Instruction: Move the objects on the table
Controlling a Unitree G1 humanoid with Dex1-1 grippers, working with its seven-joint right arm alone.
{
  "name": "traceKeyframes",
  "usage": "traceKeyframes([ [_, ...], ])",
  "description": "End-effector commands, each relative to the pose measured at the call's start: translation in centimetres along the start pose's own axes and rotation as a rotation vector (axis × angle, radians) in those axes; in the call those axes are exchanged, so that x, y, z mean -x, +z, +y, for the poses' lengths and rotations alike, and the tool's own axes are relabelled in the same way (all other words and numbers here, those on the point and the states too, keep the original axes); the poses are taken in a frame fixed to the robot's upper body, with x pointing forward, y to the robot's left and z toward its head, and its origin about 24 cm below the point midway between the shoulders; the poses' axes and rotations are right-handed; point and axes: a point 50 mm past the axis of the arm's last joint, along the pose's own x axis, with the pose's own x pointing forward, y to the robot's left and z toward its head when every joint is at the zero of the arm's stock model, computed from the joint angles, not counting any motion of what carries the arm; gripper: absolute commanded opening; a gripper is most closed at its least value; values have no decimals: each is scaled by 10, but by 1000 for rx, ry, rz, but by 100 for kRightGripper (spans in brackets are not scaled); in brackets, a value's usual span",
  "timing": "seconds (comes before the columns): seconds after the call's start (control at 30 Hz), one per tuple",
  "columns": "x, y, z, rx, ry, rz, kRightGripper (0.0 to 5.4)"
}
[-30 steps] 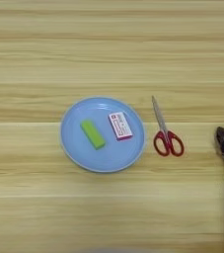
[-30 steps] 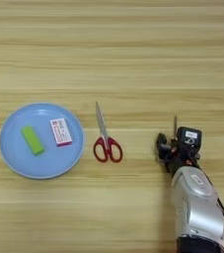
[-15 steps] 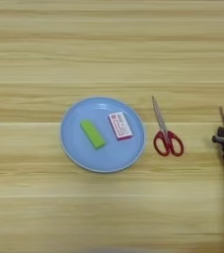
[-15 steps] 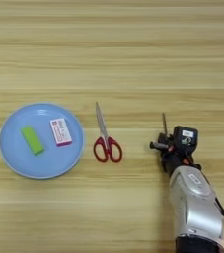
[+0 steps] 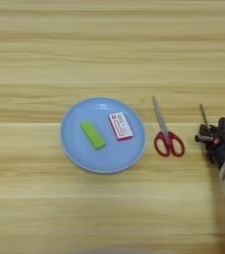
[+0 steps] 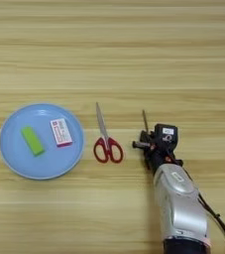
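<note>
Here, at lower right, the gripper [image 6: 146, 146] is seen shut around a screwdriver [image 6: 144, 119]; it looks gripped. The scissors [image 6: 105, 141] nearby could be knocked.

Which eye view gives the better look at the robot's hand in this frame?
The right eye view: the hand and the silver forearm behind it show whole, right of the scissors, with a thin shaft poking up from the hand. The left eye view cuts it off at the right edge.

Bright, even light; soft faint shadows; slightly blurred, perhaps softer toward the edges
</note>
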Motion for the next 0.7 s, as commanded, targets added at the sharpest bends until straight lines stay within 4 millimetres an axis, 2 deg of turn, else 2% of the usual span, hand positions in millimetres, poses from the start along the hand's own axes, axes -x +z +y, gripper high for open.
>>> traceKeyframes([
  [0.03, -2, -2, 11, 12, 37, 29, 90],
  [0.57, -3, -1, 10, 30, 35, 29, 90],
  [0.6, -3, -1, 10, 32, 35, 28, 119],
  [0.7, -3, -1, 9, 37, 33, 26, 150],
])
